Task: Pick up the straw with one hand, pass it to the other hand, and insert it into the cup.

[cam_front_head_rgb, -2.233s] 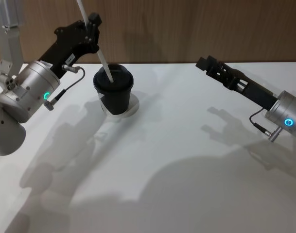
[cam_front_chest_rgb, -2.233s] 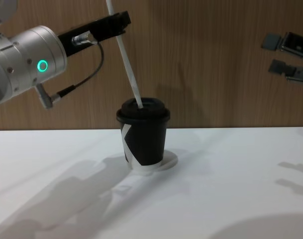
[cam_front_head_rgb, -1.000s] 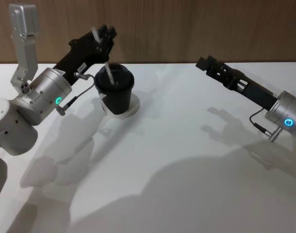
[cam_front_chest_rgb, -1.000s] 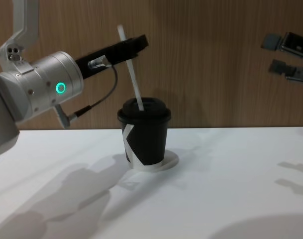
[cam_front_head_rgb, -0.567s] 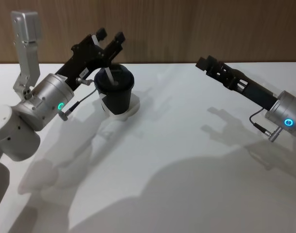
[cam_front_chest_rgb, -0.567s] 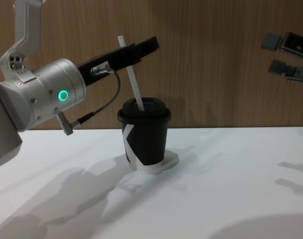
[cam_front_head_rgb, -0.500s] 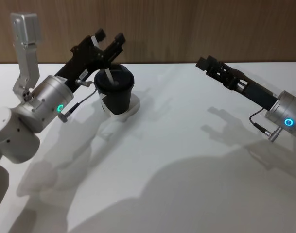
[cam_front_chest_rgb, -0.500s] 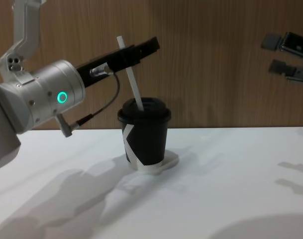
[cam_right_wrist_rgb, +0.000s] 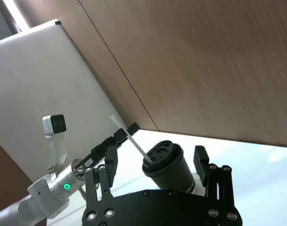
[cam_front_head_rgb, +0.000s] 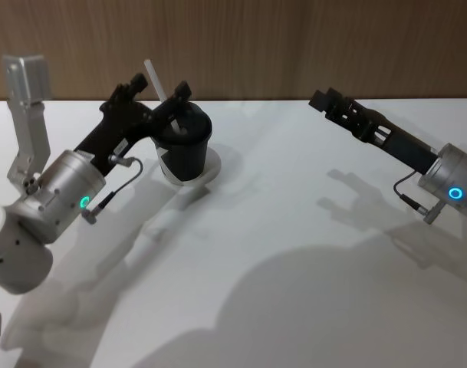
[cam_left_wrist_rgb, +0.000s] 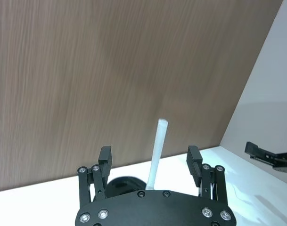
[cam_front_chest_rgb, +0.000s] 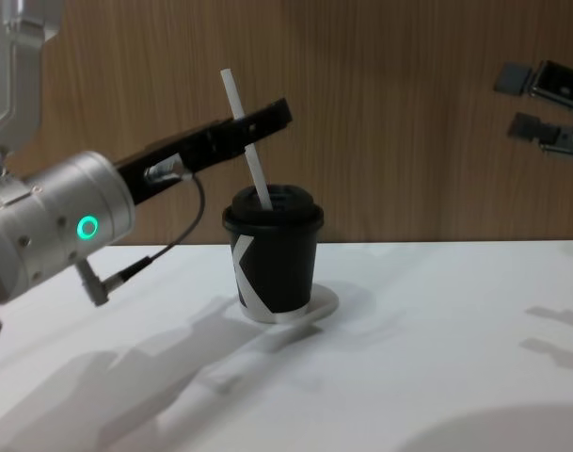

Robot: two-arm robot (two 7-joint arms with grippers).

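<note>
The black cup (cam_front_head_rgb: 182,147) with its white mark stands at the table's back left, also in the chest view (cam_front_chest_rgb: 272,256). The white straw (cam_front_head_rgb: 158,89) leans in its lid hole, its top sticking out well above the lid (cam_front_chest_rgb: 245,141). My left gripper (cam_front_head_rgb: 156,90) is open, and the straw's upper part rises free between its spread fingers (cam_left_wrist_rgb: 104,157). The left wrist view shows the straw (cam_left_wrist_rgb: 157,153) touching neither one. My right gripper (cam_front_head_rgb: 328,100) hangs open and holds nothing, high at the back right, far from the cup (cam_right_wrist_rgb: 174,165).
A small white disc (cam_front_head_rgb: 212,172) lies under the cup. A wooden wall runs close behind the white table (cam_front_head_rgb: 279,253). Open tabletop stretches across the middle and front.
My left gripper lowered the straw deeper into the cup, then opened and let it go. The left arm has since drawn back and dropped. The right arm has stayed still.
</note>
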